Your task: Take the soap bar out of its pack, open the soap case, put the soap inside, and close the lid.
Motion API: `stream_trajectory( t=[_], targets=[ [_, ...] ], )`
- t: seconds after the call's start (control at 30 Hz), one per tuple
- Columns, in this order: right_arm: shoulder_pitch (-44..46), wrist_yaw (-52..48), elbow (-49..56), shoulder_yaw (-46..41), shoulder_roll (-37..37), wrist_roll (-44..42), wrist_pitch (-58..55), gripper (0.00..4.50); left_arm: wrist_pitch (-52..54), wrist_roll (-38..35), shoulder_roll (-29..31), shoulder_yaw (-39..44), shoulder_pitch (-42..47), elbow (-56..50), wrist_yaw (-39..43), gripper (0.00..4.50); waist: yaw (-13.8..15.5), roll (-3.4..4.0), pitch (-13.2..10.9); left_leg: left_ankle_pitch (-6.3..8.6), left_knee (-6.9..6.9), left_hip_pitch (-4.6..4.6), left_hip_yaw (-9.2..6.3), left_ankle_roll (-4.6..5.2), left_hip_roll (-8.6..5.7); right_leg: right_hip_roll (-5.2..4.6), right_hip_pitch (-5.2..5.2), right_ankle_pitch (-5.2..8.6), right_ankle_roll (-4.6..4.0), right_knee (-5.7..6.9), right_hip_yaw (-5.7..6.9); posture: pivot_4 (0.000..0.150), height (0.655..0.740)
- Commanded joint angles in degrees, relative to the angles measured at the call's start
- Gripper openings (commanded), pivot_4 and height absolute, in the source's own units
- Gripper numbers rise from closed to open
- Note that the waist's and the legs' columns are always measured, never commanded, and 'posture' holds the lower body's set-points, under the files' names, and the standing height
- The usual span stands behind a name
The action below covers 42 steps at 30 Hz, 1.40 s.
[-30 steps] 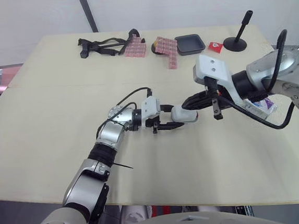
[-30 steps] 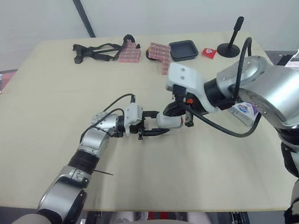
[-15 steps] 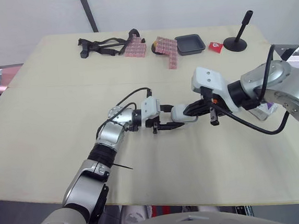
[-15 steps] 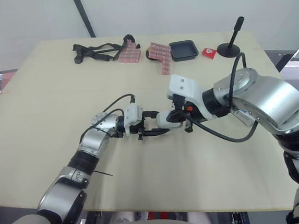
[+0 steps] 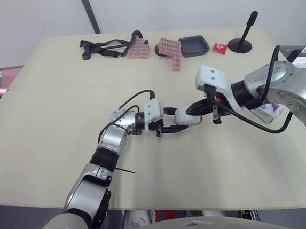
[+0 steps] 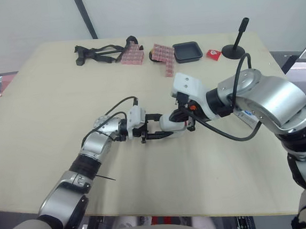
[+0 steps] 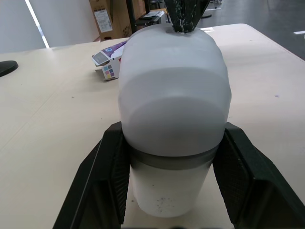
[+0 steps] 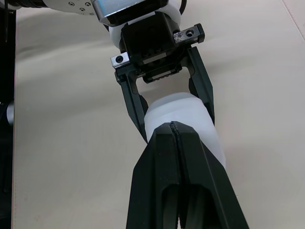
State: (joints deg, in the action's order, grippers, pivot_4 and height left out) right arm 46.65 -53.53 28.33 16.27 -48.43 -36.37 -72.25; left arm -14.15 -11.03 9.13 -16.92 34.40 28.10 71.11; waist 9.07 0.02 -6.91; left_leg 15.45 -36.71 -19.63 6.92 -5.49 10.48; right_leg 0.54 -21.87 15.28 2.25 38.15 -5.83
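The white soap case [image 5: 186, 116] lies on its side just above the table, and my left gripper [image 5: 176, 121] is shut on it with one black finger along each flank. In the left wrist view the case [image 7: 174, 109] sits between both fingers [image 7: 107, 176], lid closed. My right gripper [image 8: 172, 127] is shut, fingers pressed together, with its tips resting on the case's [image 8: 183, 114] far end; it comes in from the right [image 5: 195, 111]. The purple and white soap pack [image 5: 268, 111] lies on the table behind my right arm, also seen from the left wrist as a small box [image 7: 110, 59].
At the far edge stand a black tray [image 5: 194, 45], a red packet [image 5: 220, 47], a black stand with a post [image 5: 241, 43], two pink checkered packs [image 5: 138, 50] [image 5: 171, 52] and a black strap tool [image 5: 101, 47]. Bare table lies in front of the grippers.
My right gripper has come down and leftward onto the far end of the case. The left gripper has kept the case in the same place.
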Motion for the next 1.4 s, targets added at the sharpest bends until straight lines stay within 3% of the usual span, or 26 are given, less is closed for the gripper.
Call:
stream_trajectory(
  t=[0.03, 0.9, 1.1, 1.27, 1.4],
  targets=[
    [-1.72, 1.41, -1.03, 0.92, -1.21, 1.49, -0.37, 0.03, 0.59, 1.42, 1.14, -0.86, -0.74, 0.21, 0.52, 1.96, -0.07, 0.00, 0.00, 0.00, 0.05, 0.08, 0.00, 0.00, 0.00, 0.00, 0.07, 0.00, 0.00, -0.05, 0.00, 0.150, 0.7400],
    [-8.26, 3.94, -1.79, 4.61, -3.43, 5.76, 2.84, 0.03, 0.33, 1.66, 1.26, -0.52, -0.48, 0.58, 0.46, 1.96, -1.54, -0.35, 0.34, -0.03, 0.70, 0.86, -0.06, -0.08, -0.03, -0.15, 1.06, 0.00, 0.00, -0.97, 0.21, 0.150, 0.7400],
    [-6.13, 4.34, -1.23, -1.35, -0.38, 3.38, 5.03, 0.03, 0.23, 1.57, 1.20, -0.16, -0.49, 0.66, 0.19, 1.96, -1.85, -0.37, 0.33, -0.08, 0.95, 1.15, -0.05, -0.16, -0.06, -0.18, 1.29, 0.00, 0.00, -1.13, 0.22, 0.150, 0.7400],
    [-4.44, 4.86, -1.51, -10.10, 2.74, 0.01, 7.11, 1.52, 0.23, 0.98, 1.33, 0.26, -0.39, 0.69, 0.14, 1.96, -2.01, -0.31, 0.18, -0.09, 1.02, 1.02, -0.05, -0.18, -0.09, -0.20, 1.20, 0.00, 0.00, -1.21, 0.23, 0.150, 0.7400],
    [-8.68, 2.12, -0.25, -19.32, 2.65, -4.86, 10.55, 2.86, 3.22, -1.38, 1.31, 1.90, 0.25, -0.05, -0.23, 1.96, -1.49, -0.32, 0.18, -0.10, 1.11, 0.66, -0.06, -0.15, -0.07, -0.14, 0.99, 0.00, 0.00, -1.26, 0.28, 0.150, 0.7400]
  ],
)
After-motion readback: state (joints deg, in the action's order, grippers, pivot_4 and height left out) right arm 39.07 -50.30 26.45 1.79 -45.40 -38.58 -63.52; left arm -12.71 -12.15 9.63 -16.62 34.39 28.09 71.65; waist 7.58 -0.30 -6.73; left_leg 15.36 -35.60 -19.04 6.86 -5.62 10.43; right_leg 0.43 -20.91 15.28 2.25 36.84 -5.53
